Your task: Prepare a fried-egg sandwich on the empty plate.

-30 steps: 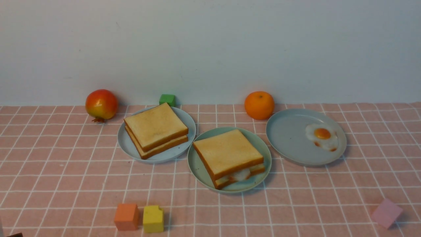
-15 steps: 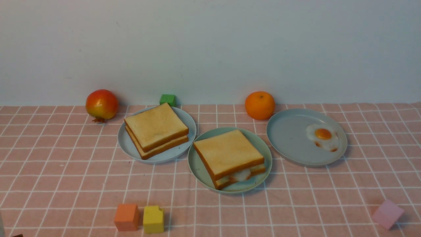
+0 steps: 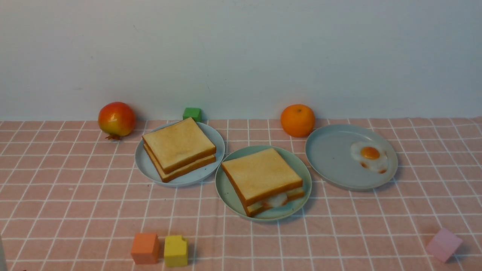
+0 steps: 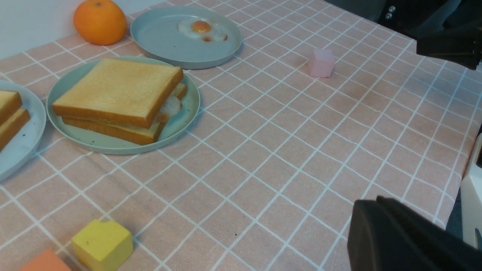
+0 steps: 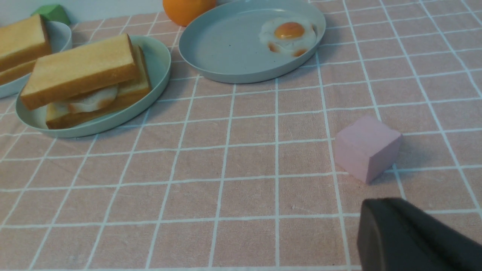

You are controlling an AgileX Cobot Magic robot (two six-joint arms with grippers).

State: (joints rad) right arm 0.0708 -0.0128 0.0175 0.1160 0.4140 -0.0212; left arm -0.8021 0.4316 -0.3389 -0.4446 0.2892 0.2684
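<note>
Front view: fried-egg sandwich (image 3: 262,180) sits on mint-green plate (image 3: 229,195) at table centre. Toast pile (image 3: 177,148) on grey-blue plate at its 10 o'clock; bare egg (image 3: 369,156) on plate at 2 o'clock. Left gripper (image 4: 380,229), right gripper (image 5: 391,229) both closed, holding nothing, clear of sandwich.
</note>
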